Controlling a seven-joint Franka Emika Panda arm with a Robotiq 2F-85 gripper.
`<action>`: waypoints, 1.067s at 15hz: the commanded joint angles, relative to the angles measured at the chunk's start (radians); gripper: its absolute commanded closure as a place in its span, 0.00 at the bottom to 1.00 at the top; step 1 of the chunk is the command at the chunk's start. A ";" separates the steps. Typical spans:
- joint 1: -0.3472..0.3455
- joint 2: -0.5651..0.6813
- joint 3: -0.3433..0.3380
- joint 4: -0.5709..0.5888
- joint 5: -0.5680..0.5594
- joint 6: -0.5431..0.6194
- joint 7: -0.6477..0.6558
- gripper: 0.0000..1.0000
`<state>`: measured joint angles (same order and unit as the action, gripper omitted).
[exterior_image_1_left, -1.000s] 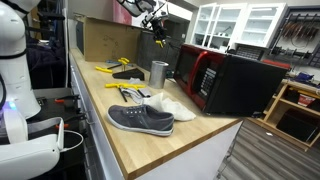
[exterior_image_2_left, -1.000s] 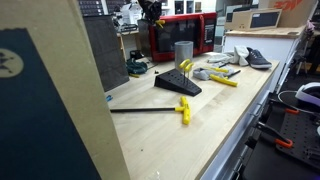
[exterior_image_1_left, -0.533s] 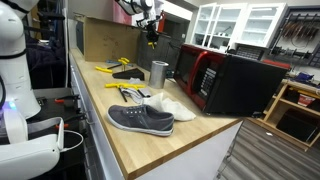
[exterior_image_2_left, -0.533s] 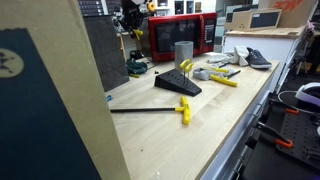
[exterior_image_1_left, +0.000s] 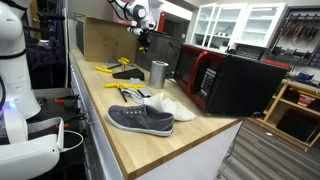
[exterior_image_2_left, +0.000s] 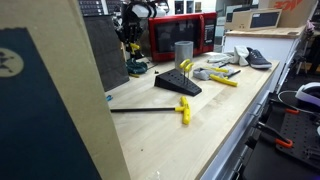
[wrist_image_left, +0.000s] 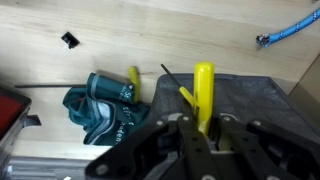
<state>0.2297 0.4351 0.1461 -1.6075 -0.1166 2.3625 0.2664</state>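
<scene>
We see the gripper (exterior_image_1_left: 141, 35) has swung away from above the metal cup (exterior_image_1_left: 158, 72) and now hangs further back over the bench (exterior_image_1_left: 125, 135), close to the cardboard box (exterior_image_1_left: 100, 40). In the wrist view, left to right: a crumpled teal cloth (wrist_image_left: 103, 108) lies on the wood. Next comes the yellow-handled tool (wrist_image_left: 203, 85), pinched in narrow jaws and lifted clear of the bench. A dark grey panel stands behind it, and a blue cable (wrist_image_left: 295, 28) sits far right.
</scene>
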 joint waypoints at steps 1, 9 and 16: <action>0.011 -0.169 -0.026 -0.219 0.038 0.128 0.076 0.96; 0.030 -0.343 -0.095 -0.492 -0.067 0.281 0.488 0.96; -0.004 -0.360 -0.061 -0.531 -0.046 0.288 0.598 0.84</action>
<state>0.2470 0.0757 0.0641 -2.1395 -0.1628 2.6516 0.8679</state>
